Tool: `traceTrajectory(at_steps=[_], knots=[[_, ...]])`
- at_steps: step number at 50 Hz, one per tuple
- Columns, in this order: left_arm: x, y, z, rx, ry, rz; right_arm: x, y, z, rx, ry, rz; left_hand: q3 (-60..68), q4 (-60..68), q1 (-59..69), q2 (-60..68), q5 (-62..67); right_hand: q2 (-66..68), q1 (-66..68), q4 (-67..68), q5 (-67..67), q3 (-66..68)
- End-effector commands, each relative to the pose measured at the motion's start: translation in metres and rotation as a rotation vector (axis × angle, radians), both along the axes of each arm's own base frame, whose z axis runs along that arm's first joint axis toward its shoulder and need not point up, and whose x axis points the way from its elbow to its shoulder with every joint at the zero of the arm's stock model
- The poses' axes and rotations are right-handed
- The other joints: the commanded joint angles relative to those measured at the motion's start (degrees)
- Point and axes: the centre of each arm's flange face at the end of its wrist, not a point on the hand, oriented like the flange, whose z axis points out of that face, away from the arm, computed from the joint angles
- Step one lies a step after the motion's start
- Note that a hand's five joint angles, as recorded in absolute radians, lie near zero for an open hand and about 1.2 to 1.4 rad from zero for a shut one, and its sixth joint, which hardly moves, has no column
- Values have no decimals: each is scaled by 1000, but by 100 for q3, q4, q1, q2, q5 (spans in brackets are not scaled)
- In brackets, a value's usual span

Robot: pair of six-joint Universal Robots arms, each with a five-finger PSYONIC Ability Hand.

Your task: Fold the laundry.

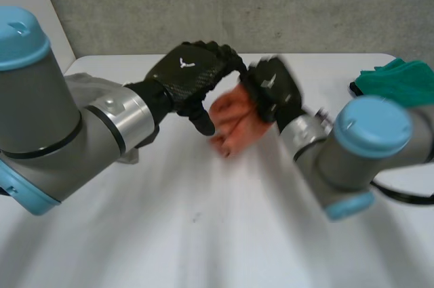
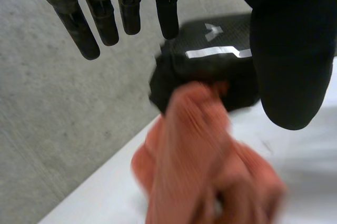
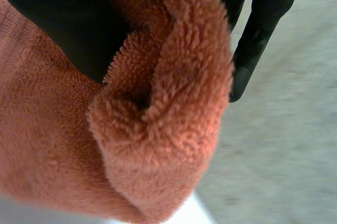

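Holding bunched towel [image 1: 230, 120]: right robot hand [image 1: 274, 90] clamped on it, left robot hand [image 1: 191, 71] fingers apart, empty. Advice: pinch free corner, spread flat over worktop [image 1: 203, 234].

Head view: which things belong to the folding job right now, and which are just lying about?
In the job: orange towel, right hand gripping it, left hand open beside it.
Lying about: green cloth, bunched near the far right edge of the table.

orange towel [image 1: 230, 122]: 1
green cloth pile [image 1: 397, 79]: 1
hands: 2, left hand [image 1: 193, 71], right hand [image 1: 274, 88]
surface [image 1: 203, 234]: 1
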Motion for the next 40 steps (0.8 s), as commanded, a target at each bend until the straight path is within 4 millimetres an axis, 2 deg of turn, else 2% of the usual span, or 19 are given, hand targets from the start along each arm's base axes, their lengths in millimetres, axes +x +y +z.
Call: traceTrajectory(at_steps=[1, 4, 6, 7, 9, 10, 13, 14, 16, 17, 20, 21, 26, 28, 31, 33, 37, 39, 40], knots=[[2, -2, 17, -15, 49, 8, -47, -80, 70, -168, -166, -156, -78, -72, -641, -104, 26, 1413, 2172, 1149, 1700, 1406], [1, -2, 18, -6, 61, 6, -88, -120, 98, -258, -282, -228, -61, -56, -624, -87, 43, 1413, 2172, 1149, 1700, 1406], [1, -1, 19, -5, 68, 4, -109, -136, 108, -300, -329, -257, -61, -55, -624, -87, 43, 1413, 2172, 1149, 1700, 1406], [1, -1, 19, -5, 68, 4, -133, -152, 115, -351, -362, -283, -61, -55, -624, -87, 43, 1413, 2172, 1149, 1700, 1406], [0, 0, 19, -4, 68, 0, -158, -168, 115, -383, -375, -304, -61, -55, -624, -87, 43, 1413, 2172, 1149, 1700, 1406], [0, 1, 18, -2, 67, -2, -183, -184, 105, -395, -370, -324, -61, -55, -624, -87, 43, 1413, 2172, 1149, 1700, 1406], [-1, 2, 16, 3, 64, -6, -217, -205, 86, -394, -345, -340, -61, -55, -624, -87, 43, 1413, 2172, 1149, 1700, 1406], [-1, 2, 15, 6, 62, -6, -235, -217, 69, -381, -320, -337, -61, -55, -624, -87, 43, 1413, 2172, 1149, 1700, 1406], [-1, 2, 13, 12, 60, -6, -251, -228, 44, -341, -294, -318, -61, -55, -624, -87, 43, 1413, 2172, 1149, 1700, 1406], [-1, 2, 12, 14, 59, -5, -264, -236, 20, -294, -275, -299, -61, -55, -624, -87, 43, 1413, 2172, 1149, 1700, 1406], [-4, 4, 9, 22, 54, -13, -283, -244, -21, -217, -241, -268, -44, -39, -607, -70, 60, 1413, 2172, 1149, 1700, 1406], [-5, 6, 8, 25, 53, -18, -297, -247, -47, -162, -224, -259, -44, -39, -607, -70, 60, 1413, 2172, 1149, 1700, 1406], [-10, 9, 0, 43, 40, -33, -325, -239, -99, -39, -192, -237, -27, -22, -590, -53, 77, 1413, 2172, 1149, 1700, 1406], [-10, 9, -1, 45, 39, -33, -326, -236, -103, -32, -185, -239, -27, -22, -590, -53, 77, 1413, 2172, 1149, 1700, 1406], [-10, 10, -1, 45, 39, -34, -344, -229, -106, -23, -166, -275, -10, -5, -574, -36, 94, 1413, 2172, 1149, 1700, 1406], [-10, 10, -2, 49, 36, -36, -360, -226, -92, -44, -149, -307, -11, -5, -574, -36, 94, 1413, 2172, 1149, 1700, 1406], [-10, 11, -2, 49, 35, -36, -362, -220, -71, -62, -142, -312, -27, -22, -590, -53, 77, 1069, 1829, 805, 1357, 1062], [-10, 12, -3, 51, 35, -37, -361, -218, -65, -63, -144, -314, -27, -22, -590, -53, 77, -791, -31, -1055, -503, -798], [-10, 12, -2, 50, 35, -37, -360, -217, -60, -59, -149, -321, -27, -22, -590, -53, 77, -4332, -3572, -4596, -4044, -4339]])
